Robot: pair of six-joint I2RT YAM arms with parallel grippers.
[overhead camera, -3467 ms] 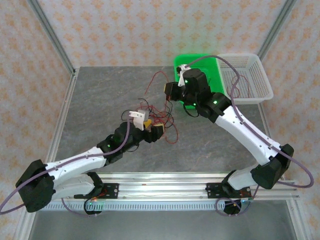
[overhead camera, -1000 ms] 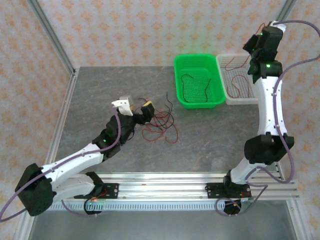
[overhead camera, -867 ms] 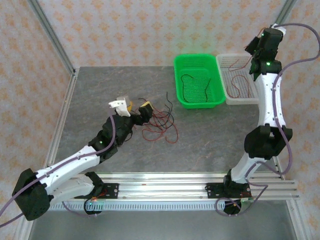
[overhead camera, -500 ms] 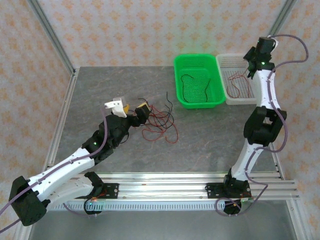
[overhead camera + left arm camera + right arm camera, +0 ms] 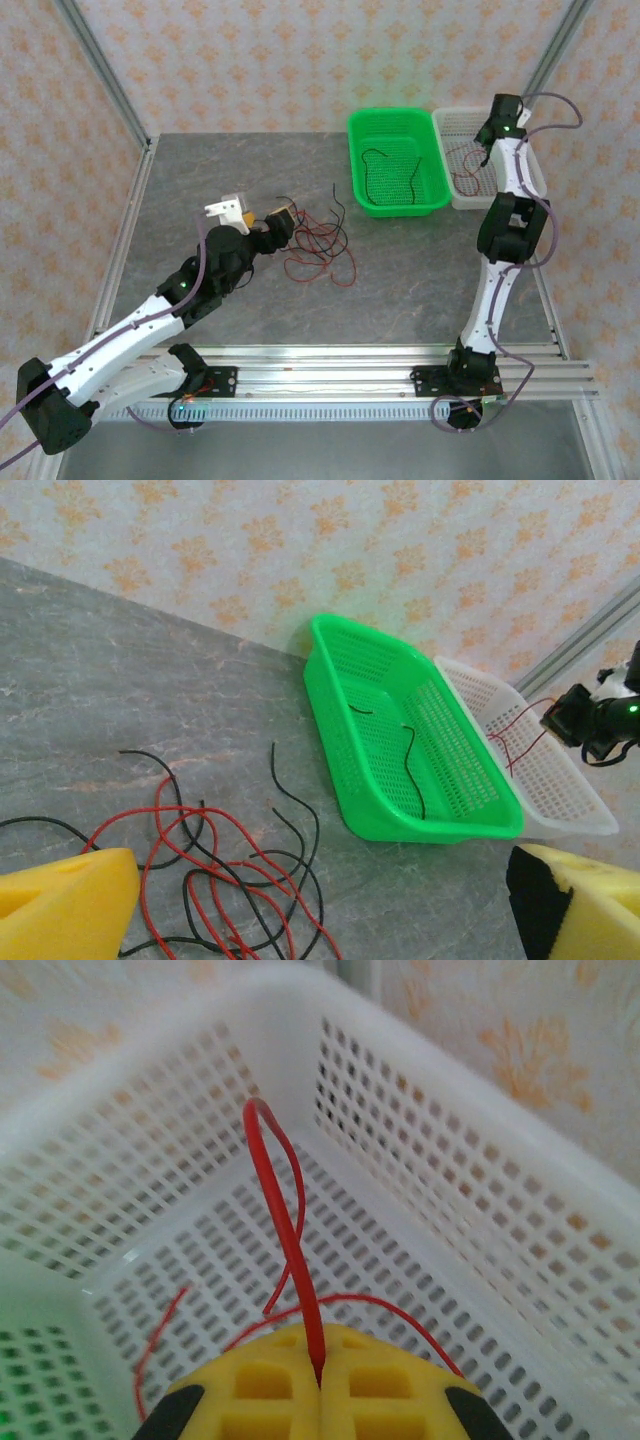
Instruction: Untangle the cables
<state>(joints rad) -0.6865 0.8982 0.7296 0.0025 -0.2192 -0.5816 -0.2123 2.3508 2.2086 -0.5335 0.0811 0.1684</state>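
Observation:
A tangle of thin red and black cables lies on the grey table, and the left wrist view shows the cables just ahead of my fingers. My left gripper hovers at the tangle's left edge, open and holding nothing; the left gripper has wide-apart yellow fingers. My right gripper hangs over the white basket, shut on a red cable that loops up from the pinched fingertips of the right gripper. More red cable lies in that basket.
A green basket stands left of the white one and holds a black cable; the green basket sits beyond the tangle. The white basket's wall surrounds my right fingers. Wallpapered walls and metal frame posts border the table.
My right arm has carried a red cable from the tangle up and over, then lowered it into the white basket. My left gripper has drawn back slightly to the left, still open.

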